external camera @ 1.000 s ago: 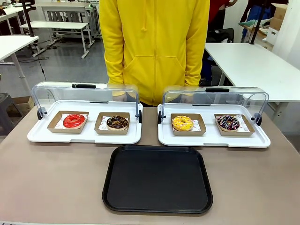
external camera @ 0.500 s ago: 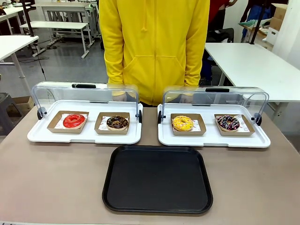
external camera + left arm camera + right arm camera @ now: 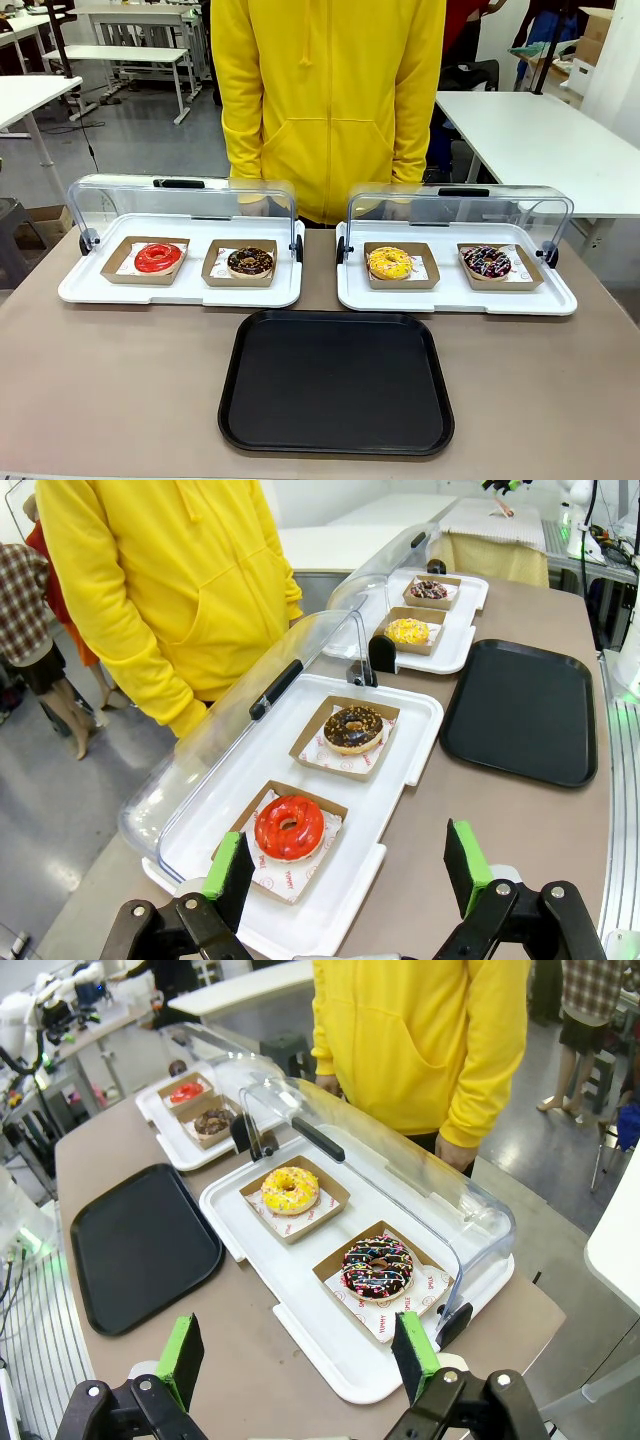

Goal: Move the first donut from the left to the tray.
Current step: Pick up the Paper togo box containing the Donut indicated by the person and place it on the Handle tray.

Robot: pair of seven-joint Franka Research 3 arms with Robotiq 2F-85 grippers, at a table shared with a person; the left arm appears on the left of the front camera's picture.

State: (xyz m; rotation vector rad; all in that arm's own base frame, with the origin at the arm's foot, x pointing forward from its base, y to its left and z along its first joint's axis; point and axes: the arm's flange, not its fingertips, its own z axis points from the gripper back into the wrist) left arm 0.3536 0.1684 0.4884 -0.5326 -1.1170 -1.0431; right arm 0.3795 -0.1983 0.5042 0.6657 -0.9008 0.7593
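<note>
Step in hand: approach, grasp not yet begun; no donut is lifted.

Red-iced ring donut (image 3: pixel 158 257) is seen at left of centre in the front view, seated in its brown cardboard holder (image 3: pixel 112 272) on the left white lidded tray (image 3: pixel 180 293); the chocolate-glazed donut (image 3: pixel 250 262) lies just beside it to the right; the clear domed lid (image 3: pixel 180 200) is tipped up at the far side, so the near side is open.

Black tray (image 3: pixel 336 382) is noted at lower centre of the front view, bare, near the white trays but apart from them.

Left gripper (image 3: pixel 348 870): jaws wide, nothing held; in the left wrist view the red donut is seen just above and between the green pads (image 3: pixel 226 864).

Right gripper (image 3: pixel 297 1350): jaws wide, nothing held; the sprinkled donut (image 3: pixel 378 1267) and yellow-iced donut (image 3: pixel 289 1189) are seen ahead of it.

A person in a yellow hoodie (image 3: pixel 330 100) stands at the far side, hands apart from the trays.

Judgement: the left gripper is the better placed; a descent under the lid edge is called for, with the jaws closed on the holder walls rather than the glossy icing; a level lift and a carry to the black tray would follow.
</note>
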